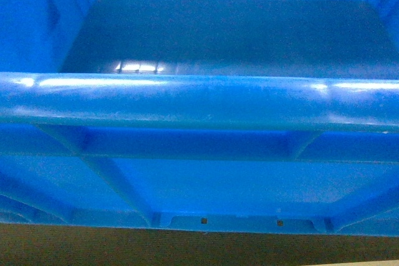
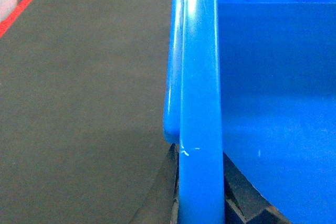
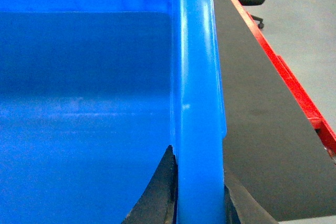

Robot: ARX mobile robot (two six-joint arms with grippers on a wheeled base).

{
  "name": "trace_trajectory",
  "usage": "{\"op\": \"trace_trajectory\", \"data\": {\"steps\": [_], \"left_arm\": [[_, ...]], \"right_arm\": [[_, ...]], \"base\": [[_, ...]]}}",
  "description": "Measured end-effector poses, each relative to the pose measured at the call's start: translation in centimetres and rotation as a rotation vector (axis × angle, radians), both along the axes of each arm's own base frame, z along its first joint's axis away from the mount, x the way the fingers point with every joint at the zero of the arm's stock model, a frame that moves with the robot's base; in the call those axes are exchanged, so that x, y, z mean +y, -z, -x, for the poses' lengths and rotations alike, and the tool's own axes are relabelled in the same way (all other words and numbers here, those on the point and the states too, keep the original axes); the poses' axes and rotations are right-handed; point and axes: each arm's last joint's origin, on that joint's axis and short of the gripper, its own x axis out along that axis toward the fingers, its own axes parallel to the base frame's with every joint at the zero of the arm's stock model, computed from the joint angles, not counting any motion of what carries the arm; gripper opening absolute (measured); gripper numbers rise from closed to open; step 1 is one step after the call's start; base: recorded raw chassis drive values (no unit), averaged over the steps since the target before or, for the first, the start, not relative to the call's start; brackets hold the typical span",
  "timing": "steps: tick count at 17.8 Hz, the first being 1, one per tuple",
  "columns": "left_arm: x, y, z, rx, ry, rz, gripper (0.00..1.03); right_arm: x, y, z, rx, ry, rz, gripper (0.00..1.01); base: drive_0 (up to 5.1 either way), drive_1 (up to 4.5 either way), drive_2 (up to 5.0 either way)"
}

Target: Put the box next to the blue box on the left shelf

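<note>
Item: blue crate (image 1: 199,101), filling the head view, empty | Left gripper (image 2: 202,192): fingers pinching crate's left rim | Right gripper (image 3: 199,192): fingers pinching right rim | Surroundings: dark floor (image 2: 79,103) beside crate | Progress: crate gripped; shelf, neighbouring blue box unseen; placement outstanding.

Nothing for you to read here, honestly. No text, label, brand or number shows on the box (image 1: 199,101), not on the rim clamped in either gripper, nor on the walls and floor beyond them. You'll spot two tiny dark squares low on its outer wall, but they're unreadable.
</note>
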Motion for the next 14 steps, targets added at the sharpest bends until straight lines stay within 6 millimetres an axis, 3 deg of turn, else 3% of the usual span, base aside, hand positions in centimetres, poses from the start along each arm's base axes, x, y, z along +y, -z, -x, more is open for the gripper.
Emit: {"op": "trace_trajectory", "data": {"steps": [14], "left_arm": [[0.0, 0.01, -0.01, 0.001, -0.001, -0.001, 0.1]], "right_arm": [[0.0, 0.01, 0.0, 0.001, 0.0, 0.001, 0.1]], "base": [[-1.6, -1.58, -1.6]]}}
